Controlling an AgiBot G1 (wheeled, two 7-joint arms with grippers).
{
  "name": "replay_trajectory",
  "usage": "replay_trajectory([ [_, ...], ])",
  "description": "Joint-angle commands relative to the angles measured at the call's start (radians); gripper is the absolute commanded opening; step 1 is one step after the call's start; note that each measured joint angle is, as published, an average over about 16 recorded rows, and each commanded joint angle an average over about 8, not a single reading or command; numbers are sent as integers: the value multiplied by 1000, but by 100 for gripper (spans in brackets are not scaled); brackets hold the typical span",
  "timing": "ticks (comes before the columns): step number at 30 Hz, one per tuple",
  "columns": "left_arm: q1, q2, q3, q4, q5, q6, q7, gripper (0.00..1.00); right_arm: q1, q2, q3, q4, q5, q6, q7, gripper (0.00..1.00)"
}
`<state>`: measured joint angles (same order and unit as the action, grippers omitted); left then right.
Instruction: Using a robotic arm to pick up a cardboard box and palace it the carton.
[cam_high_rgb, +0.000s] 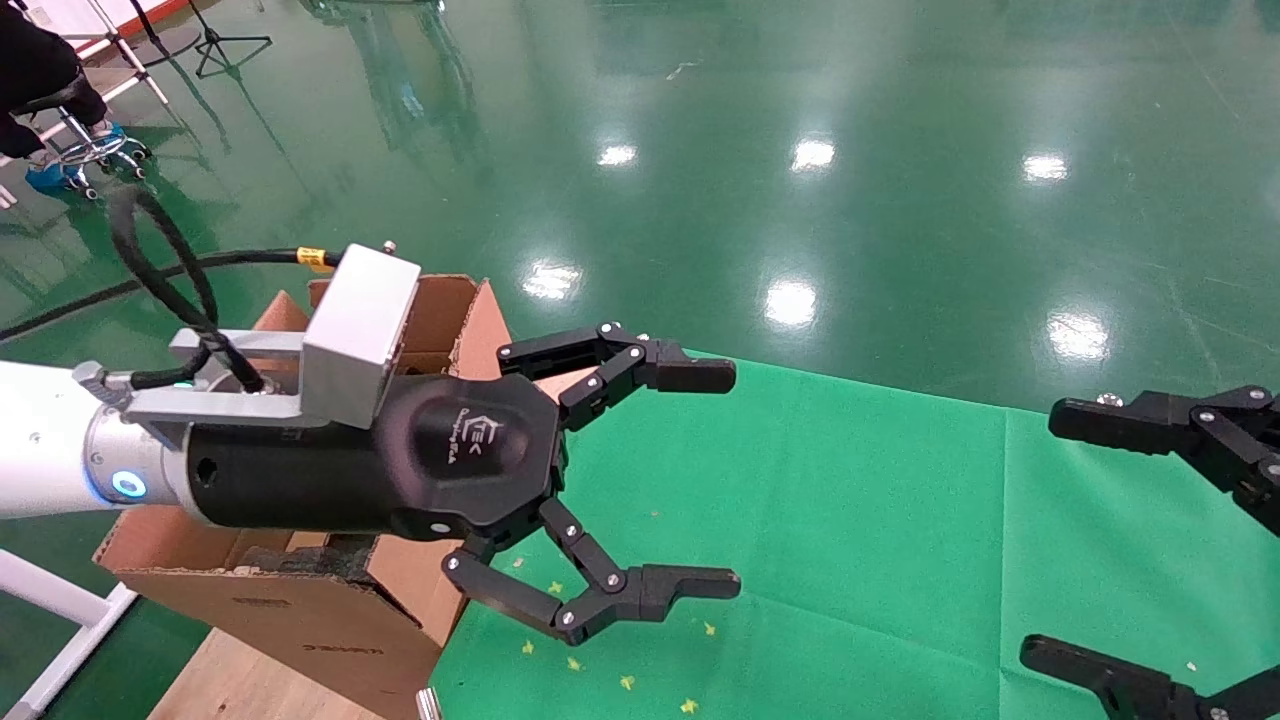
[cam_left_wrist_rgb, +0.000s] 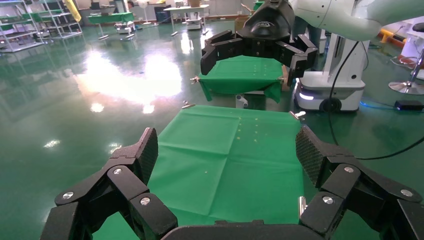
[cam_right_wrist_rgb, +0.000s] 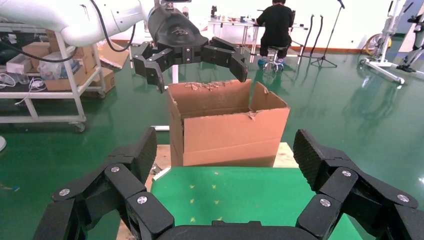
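Left gripper (cam_high_rgb: 735, 478) of the robotic arm (cam_high_rgb: 60, 450) is held spread wide and empty, above the carton's (cam_right_wrist_rgb: 227, 131) near edge and the green cloth (cam_high_rgb: 820, 520). Right gripper (cam_high_rgb: 1040, 535) is likewise spread, over the cloth's far side. Small cardboard box is not seen in any view; carton sits beside the cloth.

A green cloth (cam_high_rgb: 800, 520) is covering the table, small yellow specks (cam_high_rgb: 628, 682) lying near its left edge; the carton (cam_high_rgb: 330, 610) is sitting beside it on a wooden surface (cam_high_rgb: 240, 690).
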<state>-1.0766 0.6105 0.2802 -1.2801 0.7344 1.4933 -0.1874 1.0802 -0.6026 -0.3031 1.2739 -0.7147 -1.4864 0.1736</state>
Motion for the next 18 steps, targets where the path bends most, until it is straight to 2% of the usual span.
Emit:
replay_trajectory([
  [1, 0, 0, 0, 0, 0, 0, 0, 100, 0, 0, 0, 0, 0, 0, 0, 100],
  [18, 0, 0, 0, 0, 0, 0, 0, 100, 0, 0, 0, 0, 0, 0, 0, 100],
])
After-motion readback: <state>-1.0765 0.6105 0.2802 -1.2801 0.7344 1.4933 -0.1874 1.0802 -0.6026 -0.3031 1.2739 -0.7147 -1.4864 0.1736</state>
